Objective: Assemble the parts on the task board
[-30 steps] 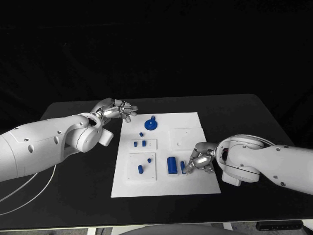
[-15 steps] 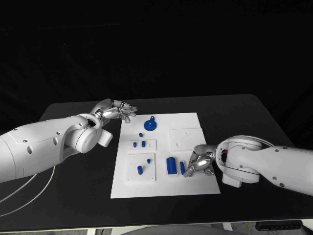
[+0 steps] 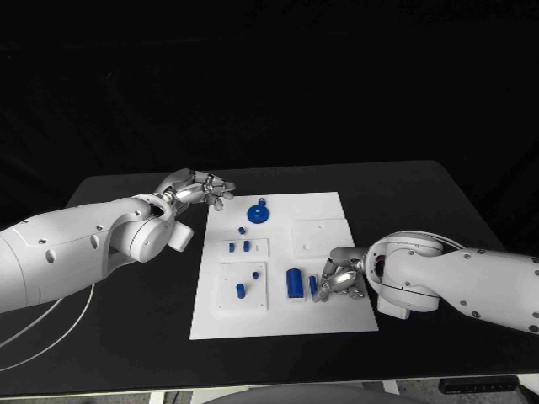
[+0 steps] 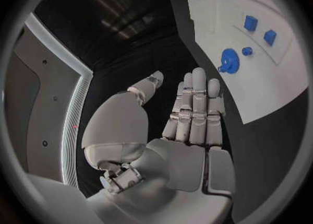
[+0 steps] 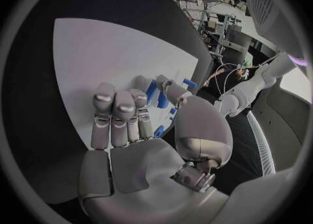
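Head view shows the white rectangular task board lying in the middle of the black table, with small blue plastic parts on it. A round blue knob-like part sits near the board's far edge, a tiny blue peg just in front of it, and two short blue pieces stand in a raised white square below that. Nearer the robot, a slim blue pin lies in another raised square, and a thick blue cylinder lies beside a thinner blue rod.

The silver right hand hovers over the board's right side; whether it actually grips the thinner rod cannot be told. Right wrist view shows the fingers curled down toward the board with blue pieces just beyond them.

The silver left hand is off the board's far left corner, above the table. Left wrist view shows its fingers straight, side by side, thumb apart, holding nothing.
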